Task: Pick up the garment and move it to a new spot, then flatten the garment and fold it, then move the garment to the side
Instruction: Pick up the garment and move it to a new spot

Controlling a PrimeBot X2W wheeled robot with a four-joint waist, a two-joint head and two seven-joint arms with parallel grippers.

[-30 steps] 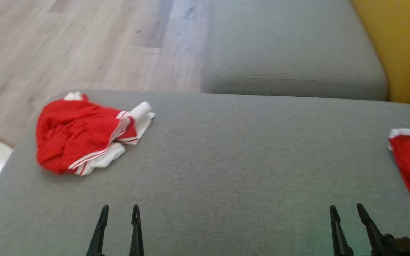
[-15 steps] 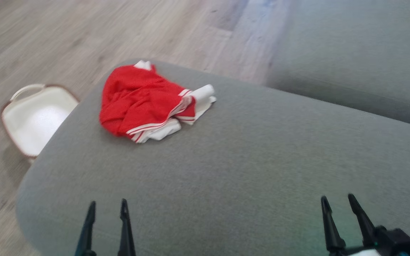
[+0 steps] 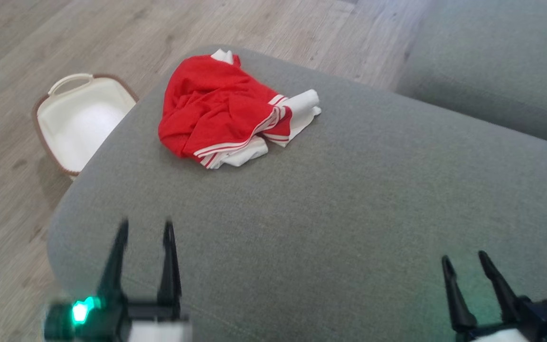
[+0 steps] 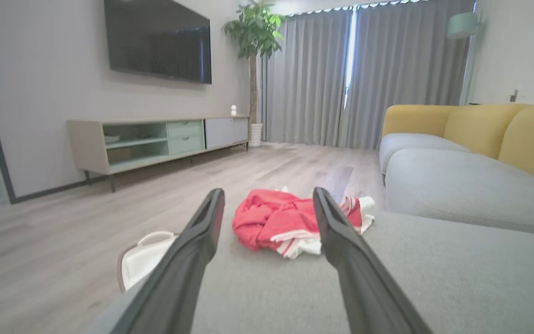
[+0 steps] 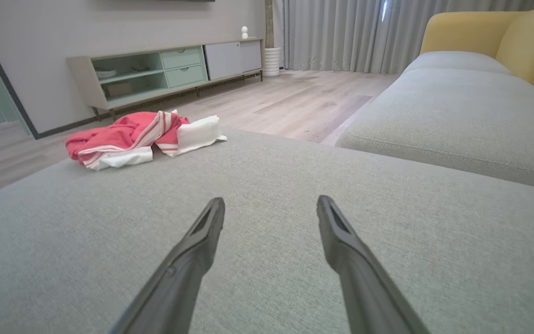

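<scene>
A lived-in home living room.

A flat black wall-mounted television (image 4: 158, 41) hangs above a long low pale-wood media cabinet with mint-green drawers (image 4: 155, 141). Beside the cabinet a tall leafy green potted plant (image 4: 254, 32) stands against floor-length grey curtains (image 4: 313, 74). A sofa with yellow back cushions and grey seats (image 4: 471, 134) faces them across a pale wood-plank floor (image 4: 63, 241). Nearer the cameras, a crumpled red garment with white stripes (image 3: 216, 111) lies on a broad grey fabric cushion (image 3: 325, 213), and a white plastic basket with a brown rim (image 3: 81, 126) sits on the floor just beside that cushion.
</scene>
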